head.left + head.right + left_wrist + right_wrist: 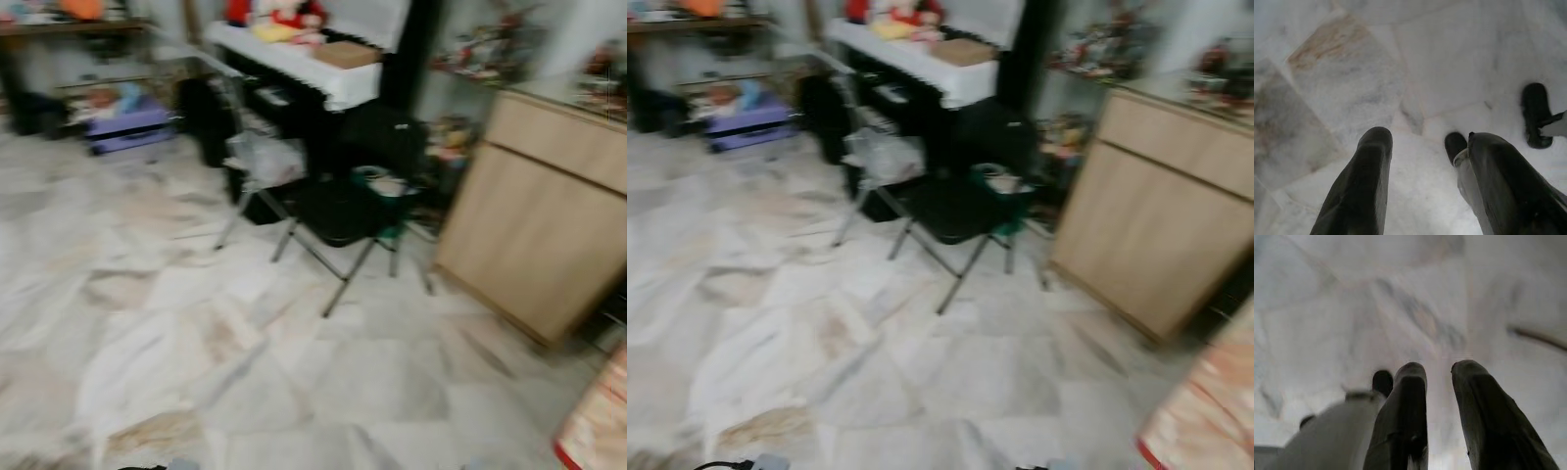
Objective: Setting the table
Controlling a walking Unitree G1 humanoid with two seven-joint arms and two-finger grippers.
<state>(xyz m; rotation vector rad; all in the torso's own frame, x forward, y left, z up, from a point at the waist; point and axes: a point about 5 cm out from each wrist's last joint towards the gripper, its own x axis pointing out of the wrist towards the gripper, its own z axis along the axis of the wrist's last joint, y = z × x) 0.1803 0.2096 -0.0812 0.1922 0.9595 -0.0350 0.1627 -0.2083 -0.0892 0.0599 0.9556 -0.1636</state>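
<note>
The robot is walking across a marble floor (196,352), judging by the blurred head views, so the step in hand is looking like travel, not handling. Both arms are hanging down: the left gripper (1422,147) is showing its fingers well apart and carrying nothing, and the right gripper (1439,374) is showing a narrow gap, also carrying nothing. A folding chair (338,211), a piano (313,69) and a wooden cabinet (534,225) are lying ahead. No tableware and only the edge of the dining table is visible yet, so the next move is calling for finding the tableware
</note>
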